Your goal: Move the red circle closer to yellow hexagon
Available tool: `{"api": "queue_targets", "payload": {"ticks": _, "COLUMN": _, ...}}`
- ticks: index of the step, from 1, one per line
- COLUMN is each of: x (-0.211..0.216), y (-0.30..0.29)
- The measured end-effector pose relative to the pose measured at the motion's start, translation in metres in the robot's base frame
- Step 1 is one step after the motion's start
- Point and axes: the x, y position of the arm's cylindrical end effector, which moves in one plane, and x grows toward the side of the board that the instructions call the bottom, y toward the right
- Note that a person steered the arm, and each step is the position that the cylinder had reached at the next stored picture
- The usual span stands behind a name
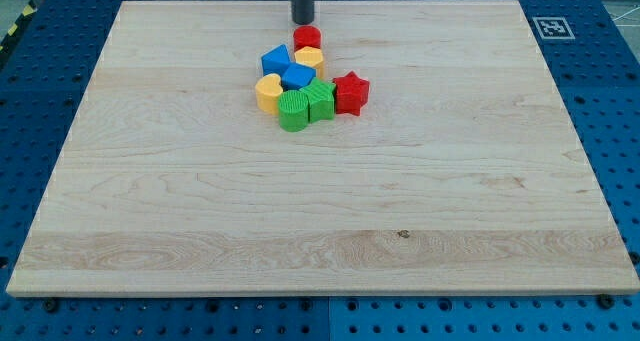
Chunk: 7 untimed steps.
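The red circle [307,37] sits near the view's top centre of the wooden board, touching the yellow hexagon [310,58] just below it. My tip [302,21] is at the rod's lower end, just behind the red circle and down near the table. Both blocks head a tight cluster.
The cluster below holds two blue blocks [276,60] [298,76], a yellow heart [268,92], a green circle [294,111], a green block [320,100] and a red star [350,92]. The wooden board [320,211] lies on a blue pegboard, with a marker tag [551,27] at the top right.
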Motion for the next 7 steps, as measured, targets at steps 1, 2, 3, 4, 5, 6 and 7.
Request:
{"api": "queue_targets", "payload": {"ticks": 1, "x": 0.016, "y": -0.01}}
{"api": "queue_targets", "payload": {"ticks": 2, "x": 0.022, "y": -0.01}}
{"api": "queue_targets", "payload": {"ticks": 3, "x": 0.022, "y": -0.01}}
{"api": "queue_targets", "payload": {"ticks": 4, "x": 0.023, "y": -0.003}}
{"api": "queue_targets", "payload": {"ticks": 5, "x": 0.033, "y": 0.012}}
{"api": "queue_targets", "payload": {"ticks": 6, "x": 0.035, "y": 0.026}}
{"api": "queue_targets", "payload": {"ticks": 7, "x": 0.035, "y": 0.044}}
